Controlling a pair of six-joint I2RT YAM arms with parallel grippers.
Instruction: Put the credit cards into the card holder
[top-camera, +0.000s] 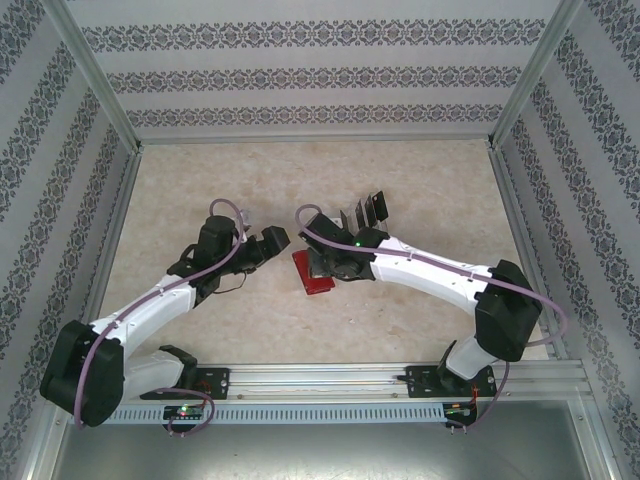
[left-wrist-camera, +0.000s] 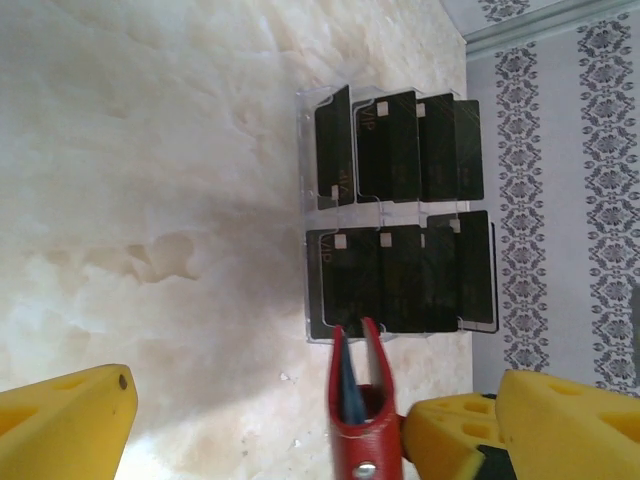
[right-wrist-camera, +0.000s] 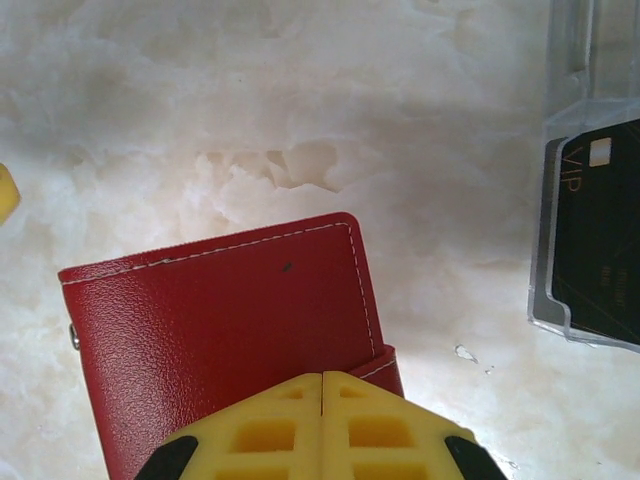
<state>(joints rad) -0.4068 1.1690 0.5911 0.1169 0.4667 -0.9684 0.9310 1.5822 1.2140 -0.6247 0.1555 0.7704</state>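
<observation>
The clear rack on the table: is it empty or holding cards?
Not empty. The clear rack holds two rows of dark credit cards, seen from the left wrist.

Red card holder (right-wrist-camera: 220, 320), black credit cards (left-wrist-camera: 400, 280), yellow fingers (right-wrist-camera: 260, 430), marbled table (left-wrist-camera: 150, 150).

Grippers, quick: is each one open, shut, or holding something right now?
Left gripper: open, holding nothing; the wallet edge is just beyond its fingertips.
Right gripper: shut, holding the wallet.

The left arm (top-camera: 150, 300) and right arm (top-camera: 430, 268) share white links, black joints, lilac cables (top-camera: 222, 204) and yellow fingers (right-wrist-camera: 270, 430).
</observation>
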